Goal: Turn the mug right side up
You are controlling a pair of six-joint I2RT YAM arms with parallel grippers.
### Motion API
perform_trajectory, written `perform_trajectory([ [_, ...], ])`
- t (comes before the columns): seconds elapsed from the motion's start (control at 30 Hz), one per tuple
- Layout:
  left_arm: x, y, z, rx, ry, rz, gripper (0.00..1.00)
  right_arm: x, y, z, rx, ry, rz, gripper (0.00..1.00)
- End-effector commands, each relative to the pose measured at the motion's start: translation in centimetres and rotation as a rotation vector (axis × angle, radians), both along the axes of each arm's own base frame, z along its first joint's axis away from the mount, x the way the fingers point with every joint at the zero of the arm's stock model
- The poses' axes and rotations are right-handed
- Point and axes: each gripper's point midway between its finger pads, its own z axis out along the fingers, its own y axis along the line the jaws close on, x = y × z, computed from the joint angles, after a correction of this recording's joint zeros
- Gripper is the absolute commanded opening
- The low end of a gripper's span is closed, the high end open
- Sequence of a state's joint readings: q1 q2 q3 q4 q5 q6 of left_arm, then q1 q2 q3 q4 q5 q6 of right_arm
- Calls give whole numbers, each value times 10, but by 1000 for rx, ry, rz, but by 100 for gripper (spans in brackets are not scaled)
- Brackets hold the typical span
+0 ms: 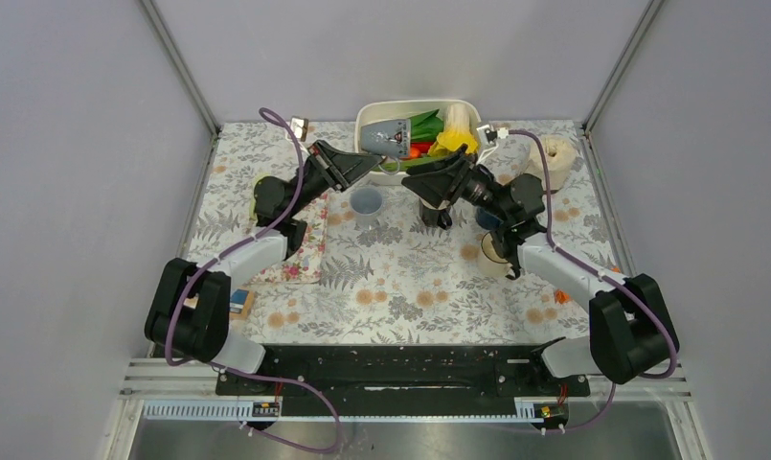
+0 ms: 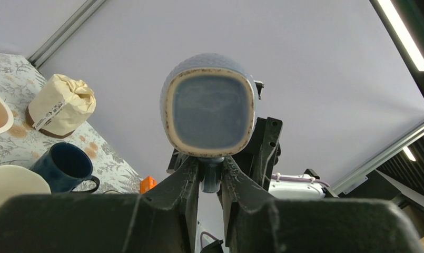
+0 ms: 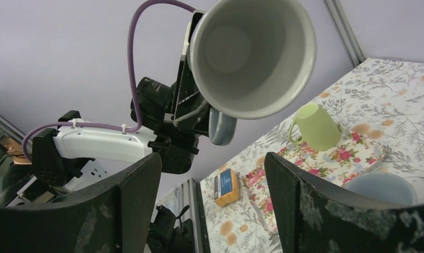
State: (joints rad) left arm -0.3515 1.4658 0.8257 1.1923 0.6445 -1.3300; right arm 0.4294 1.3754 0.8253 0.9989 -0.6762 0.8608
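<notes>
The grey-blue mug (image 2: 208,108) hangs in the air on its side, its base turned to the left wrist camera. My left gripper (image 2: 210,169) is shut on its handle. In the right wrist view the mug (image 3: 252,55) shows its empty mouth, with the left gripper behind it. From above, the mug (image 1: 393,142) sits over the near edge of the white basin, at the tip of my left gripper (image 1: 364,165). My right gripper (image 3: 212,158) faces the mug's mouth, open, with nothing between its fingers. In the top view my right gripper (image 1: 412,184) is just right of the mug.
A white basin (image 1: 415,103) of vegetables stands at the back. On the table sit a pale blue cup (image 1: 366,201), a dark blue mug (image 2: 65,166), a cream bowl (image 2: 12,184) and a cream paper bag (image 2: 59,105). A green mug (image 3: 317,126) rests on a floral cloth (image 3: 357,153); an orange sponge (image 3: 226,187) lies near it.
</notes>
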Motion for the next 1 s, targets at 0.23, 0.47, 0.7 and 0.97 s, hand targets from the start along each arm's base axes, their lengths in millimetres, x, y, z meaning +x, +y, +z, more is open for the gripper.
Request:
perform_trajectory([
  [0.23,-16,-13,20,-79,-97,-16,0,1,10,12,98,21,-24,74],
  [0.47,-22,-21,20,-85,-105,-48,0,2,9,13,132,58,-25,61],
  [0.7,-29,-30,17,-74,-129,-79,0,1,6,20,164,82,-23,44],
  [0.97,-39,-39,12,-52,-155,-110,0,-1,-1,30,186,70,-32,22],
])
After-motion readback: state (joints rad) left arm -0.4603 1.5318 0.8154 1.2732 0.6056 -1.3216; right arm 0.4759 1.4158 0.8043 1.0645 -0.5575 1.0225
